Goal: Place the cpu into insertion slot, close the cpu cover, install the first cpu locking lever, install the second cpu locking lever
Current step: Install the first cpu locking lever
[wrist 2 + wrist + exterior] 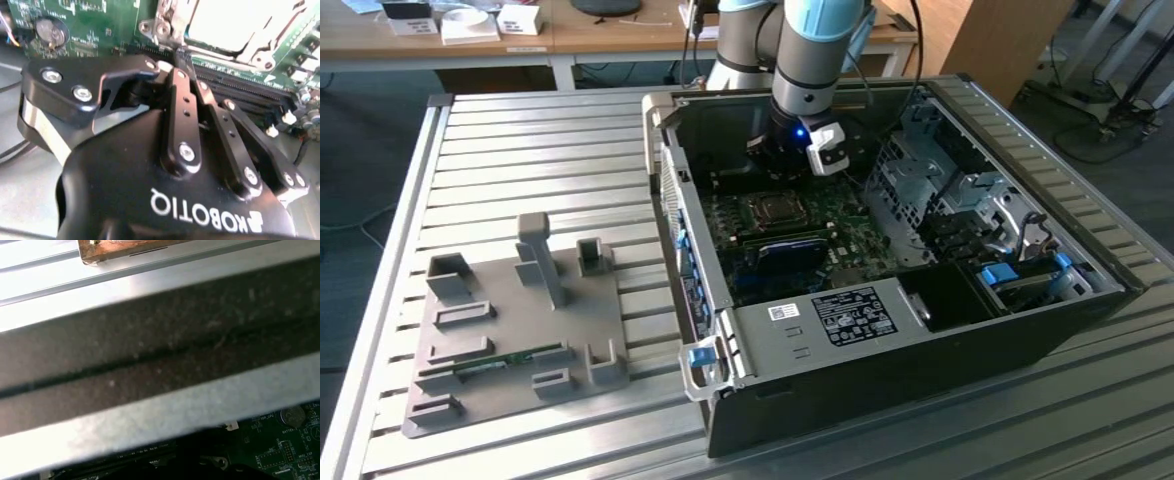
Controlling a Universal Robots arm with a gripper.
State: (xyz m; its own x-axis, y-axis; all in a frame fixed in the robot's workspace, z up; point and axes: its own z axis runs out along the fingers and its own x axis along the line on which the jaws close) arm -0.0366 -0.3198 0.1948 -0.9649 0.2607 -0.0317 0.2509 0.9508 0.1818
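Hovering hand [182, 55] clenched beside cpu cover [250, 42]; cpu [235, 22] seemingly seated, cover edges cut off.

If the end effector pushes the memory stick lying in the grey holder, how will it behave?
The memory stick looks thin and flat, so probably light and stiff, unlikely to roll. It lies in a groove of the grey holder, so it would likely slide along it. Its bare board seems fragile.

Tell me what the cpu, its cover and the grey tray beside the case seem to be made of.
The cpu: pale matt metal top, evenly light. The cover: thin bright steel, likely, with shiny edges. The tray: uniform dull grey, probably plastic, perhaps printed; no shine.
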